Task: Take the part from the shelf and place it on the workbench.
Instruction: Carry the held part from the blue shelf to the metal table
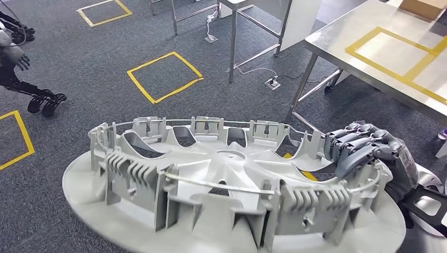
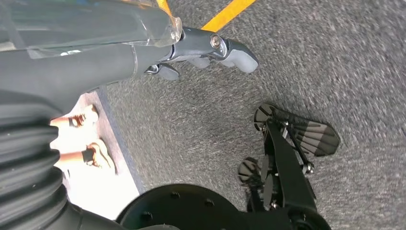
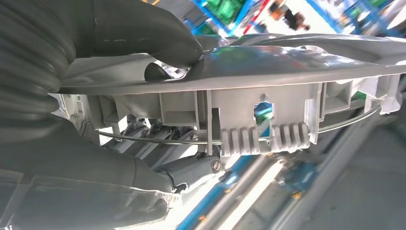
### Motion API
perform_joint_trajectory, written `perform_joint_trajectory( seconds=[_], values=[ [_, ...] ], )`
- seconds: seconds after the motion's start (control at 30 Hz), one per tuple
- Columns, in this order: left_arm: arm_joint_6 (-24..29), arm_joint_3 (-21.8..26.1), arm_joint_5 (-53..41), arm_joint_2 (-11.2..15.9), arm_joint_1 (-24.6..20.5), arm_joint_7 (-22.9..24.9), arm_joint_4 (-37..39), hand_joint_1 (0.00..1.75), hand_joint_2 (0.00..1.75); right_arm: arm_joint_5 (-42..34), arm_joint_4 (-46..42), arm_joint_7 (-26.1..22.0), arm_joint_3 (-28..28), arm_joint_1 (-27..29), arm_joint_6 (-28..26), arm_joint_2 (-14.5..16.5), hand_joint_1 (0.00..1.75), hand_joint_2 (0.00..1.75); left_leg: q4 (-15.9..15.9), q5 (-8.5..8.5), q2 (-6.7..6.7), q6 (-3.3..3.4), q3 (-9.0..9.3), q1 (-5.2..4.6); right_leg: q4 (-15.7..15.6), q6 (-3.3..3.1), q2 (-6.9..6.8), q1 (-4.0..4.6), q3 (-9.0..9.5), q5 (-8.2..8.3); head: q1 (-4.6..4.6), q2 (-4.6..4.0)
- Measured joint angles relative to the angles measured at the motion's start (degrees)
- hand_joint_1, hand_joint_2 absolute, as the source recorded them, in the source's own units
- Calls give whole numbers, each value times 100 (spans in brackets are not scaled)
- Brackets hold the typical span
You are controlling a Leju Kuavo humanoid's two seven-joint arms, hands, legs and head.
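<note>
The part (image 1: 232,184), a large round grey plastic wheel cover lying with its ribbed clips and wire ring facing up, is sitting low in the head view, stretching from about 8 o'clock to 4 o'clock. The right hand (image 1: 369,153) is gripping its rim at roughly 3 o'clock, with dark fingers (image 1: 350,145) curling over the edge onto the inner side. In the right wrist view the thick thumb (image 3: 158,40) is pressing on the smooth outer face of the part (image 3: 268,72) while the fingers (image 3: 191,170) are closing in from the clip side, so the rim is being pinched between them.

The left hand (image 2: 206,52) is hanging over grey carpet (image 2: 335,57), its fingers loosely bent and holding nothing.

A steel table (image 1: 379,58) marked with yellow tape is standing at 1 to 2 o'clock in the head view, well apart from the part. Yellow tape squares (image 1: 164,76) are lying on the carpet at 11 o'clock.
</note>
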Motion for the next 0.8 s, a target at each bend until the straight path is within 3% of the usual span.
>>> perform_joint_trajectory(
  seconds=[0.03,0.1,0.17,0.2,0.27,0.3,0.37,0.43,0.47,0.5,0.53,0.57,0.63,0.67,0.73,0.77,0.8],
  values=[
    [-8,0,1,-3,-5,0,0,0,175,-1,35,38,8,-23,-4,10,175,175,1,-6,70,-3,5,0,-95,3,-26,-3,67,91,2,-1],
    [-17,0,2,-12,-18,0,0,0,175,-1,82,71,13,-81,-8,20,175,175,4,-28,189,-28,30,-4,-885,-8,-182,-2,503,431,4,0],
    [-23,0,2,-17,-26,0,0,0,175,-4,109,75,18,-145,-8,32,175,175,18,-59,284,-75,45,-35,-1561,-58,-331,20,866,635,-2,0],
    [-25,0,2,-16,-29,0,0,0,175,-7,121,79,20,-167,-11,40,175,175,22,-71,329,-97,49,-51,-1684,-89,-348,35,926,648,-6,0],
    [-24,0,2,-14,-39,0,0,0,175,-28,143,122,21,-185,-36,53,175,175,21,-87,421,-138,61,-56,-1691,-157,-228,48,916,658,-9,0],
    [-24,0,2,-16,-48,0,0,0,175,-44,152,157,20,-191,-55,59,175,175,46,-119,396,-169,55,-47,-1696,-187,-178,38,914,667,-11,0],
    [-27,1,2,-26,-59,0,0,0,175,-71,166,224,20,-205,-90,81,175,175,372,-337,162,-231,-90,-19,-1709,-251,-87,7,915,689,-27,0],
    [-32,2,2,-36,-48,2,1,0,175,-72,186,256,34,-207,-116,132,175,175,1135,-698,-98,-259,-464,3,-1710,-290,15,-2,897,701,-44,1],
    [-33,2,2,-38,-40,3,1,0,175,-66,194,263,45,-204,-130,165,175,175,1503,-822,-145,-263,-660,7,-1709,-299,76,-2,887,706,-45,1],
    [-33,2,2,-38,-35,4,1,0,175,-56,199,269,59,-201,-142,194,175,175,1706,-844,-163,-260,-783,7,-1709,-301,143,-1,882,710,-45,1],
    [-33,2,2,-39,-33,4,1,0,175,-47,202,273,74,-199,-150,217,175,175,1687,-754,-174,-254,-800,6,-1708,-300,209,-1,883,713,-46,1],
    [-33,2,2,-40,-33,4,0,0,175,-39,202,275,86,-198,-156,234,175,175,1436,-566,-198,-243,-698,10,-1708,-296,275,-2,890,716,-46,0],
    [-33,2,2,-39,-33,3,0,0,175,-30,202,277,107,-202,-161,261,175,175,624,-163,-409,-219,-326,29,-1701,-272,403,5,895,721,-45,0],
    [-32,3,2,-39,-33,2,0,0,175,-27,202,279,115,-207,-162,272,175,175,312,-53,-514,-209,-180,41,-1695,-247,465,12,881,729,-44,0],
    [-34,4,2,-43,-32,-4,0,0,175,-23,205,288,129,-219,-167,290,175,175,95,-30,-594,-191,-72,42,-1691,-178,586,10,831,757,-42,0],
    [-37,4,3,-46,-34,-9,1,0,175,-22,208,294,135,-223,-170,297,175,175,91,-19,-533,-170,-69,42,-1699,-142,644,-4,804,777,-42,1],
    [-39,4,5,-48,-39,-14,0,0,175,-22,209,302,138,-226,-174,303,175,175,82,-3,-471,-140,-65,43,-1684,-112,616,-10,776,773,-41,0]
  ],
)
